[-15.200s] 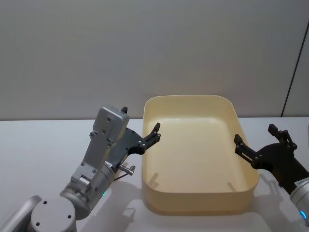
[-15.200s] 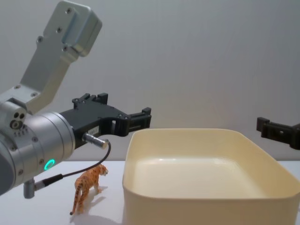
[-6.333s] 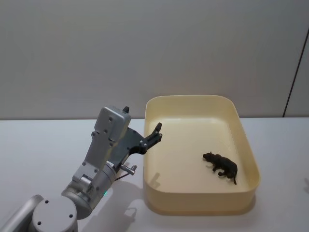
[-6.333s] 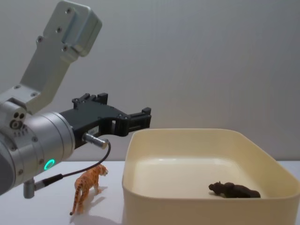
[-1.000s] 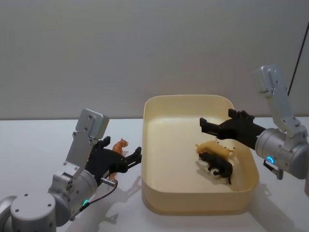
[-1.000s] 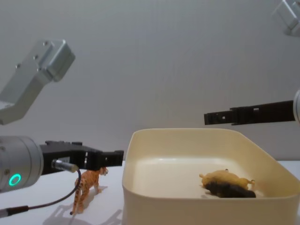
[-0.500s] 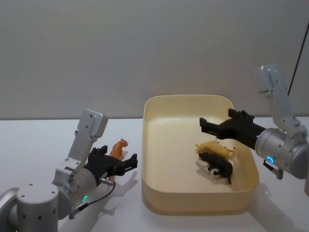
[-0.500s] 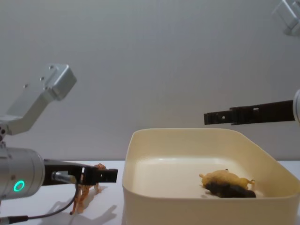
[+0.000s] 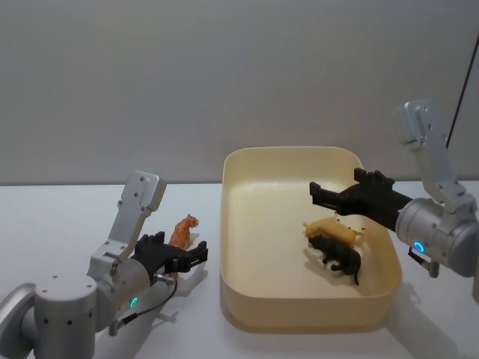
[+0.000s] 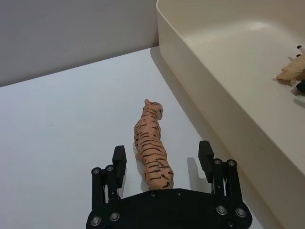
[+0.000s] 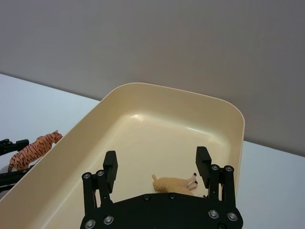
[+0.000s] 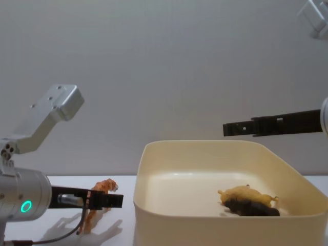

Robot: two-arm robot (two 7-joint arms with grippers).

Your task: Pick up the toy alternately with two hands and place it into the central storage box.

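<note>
My left gripper (image 10: 163, 157) low over table, fingers apart, straddling tiger (image 10: 151, 148), hindquarters between fingertips, not yet clamped. Box (image 9: 299, 318) just beside, on gripper's right. My right gripper (image 11: 156, 166) hangs open above box; tan animal (image 9: 333, 229) and dark animal (image 9: 338, 257) lie below it. Two toys in; tiger left: close, lift, drop in.

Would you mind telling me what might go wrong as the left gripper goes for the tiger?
The left gripper is open astride only the tiger's rear, so closing there might tip or twist it. The storage box wall is close beside that gripper and could be bumped. The right gripper hovers open over the box, risking a clash at drop-off.
</note>
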